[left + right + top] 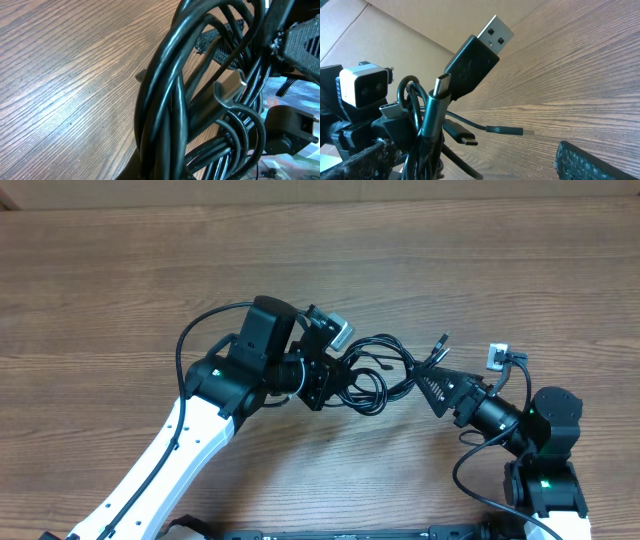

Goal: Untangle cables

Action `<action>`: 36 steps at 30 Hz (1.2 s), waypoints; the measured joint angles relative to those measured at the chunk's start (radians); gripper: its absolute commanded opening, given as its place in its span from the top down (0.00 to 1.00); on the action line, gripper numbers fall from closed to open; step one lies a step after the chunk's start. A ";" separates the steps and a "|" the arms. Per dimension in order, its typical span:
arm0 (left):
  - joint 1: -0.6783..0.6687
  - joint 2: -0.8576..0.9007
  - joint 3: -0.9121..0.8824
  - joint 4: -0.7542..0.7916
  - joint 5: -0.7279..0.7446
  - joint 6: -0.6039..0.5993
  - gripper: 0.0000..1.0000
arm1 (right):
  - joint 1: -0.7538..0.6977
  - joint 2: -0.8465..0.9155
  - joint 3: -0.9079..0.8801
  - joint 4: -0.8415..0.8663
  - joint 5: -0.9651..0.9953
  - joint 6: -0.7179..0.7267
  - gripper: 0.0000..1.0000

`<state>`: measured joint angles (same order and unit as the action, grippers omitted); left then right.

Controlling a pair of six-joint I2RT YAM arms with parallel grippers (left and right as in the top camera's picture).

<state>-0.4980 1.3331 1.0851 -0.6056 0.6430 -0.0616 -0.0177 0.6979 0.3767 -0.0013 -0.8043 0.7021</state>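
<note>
The black cables (165, 100) fill the left wrist view in fat loops, very close to the camera. The left end effector (333, 376) is pressed into one side of this bundle. It is clenched. The right end effector (432, 382) is at the other side of the bundle. It is released: its two rough black fingers (594, 161) are wide apart, and the cords lean on the one at the left edge of its view. A big flat USB plug (479, 50) sticks up from there, with a small round-ended plug (441, 86) just beside it. Another small plug (461, 136) pokes out lower down. From above, the bundle sits between the two end effectors, near the middle of the brown wood surface (300, 260). The white camera (362, 87) on the left arm shows just behind the cords.
</note>
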 measured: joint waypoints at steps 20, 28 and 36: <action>0.000 0.000 0.000 -0.080 -0.384 -0.007 0.96 | 0.000 0.000 0.000 0.000 0.000 0.000 0.00; 0.000 0.000 0.000 -0.122 -0.458 -0.021 0.96 | 0.000 0.000 0.000 0.000 0.000 0.000 0.00; 0.000 0.000 0.000 -0.121 -0.461 -0.039 0.96 | 0.000 0.000 0.000 0.000 0.000 0.000 0.00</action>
<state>-0.4980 1.3331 1.0851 -0.7269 0.1818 -0.1005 -0.0177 0.6979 0.3767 -0.0017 -0.8043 0.7021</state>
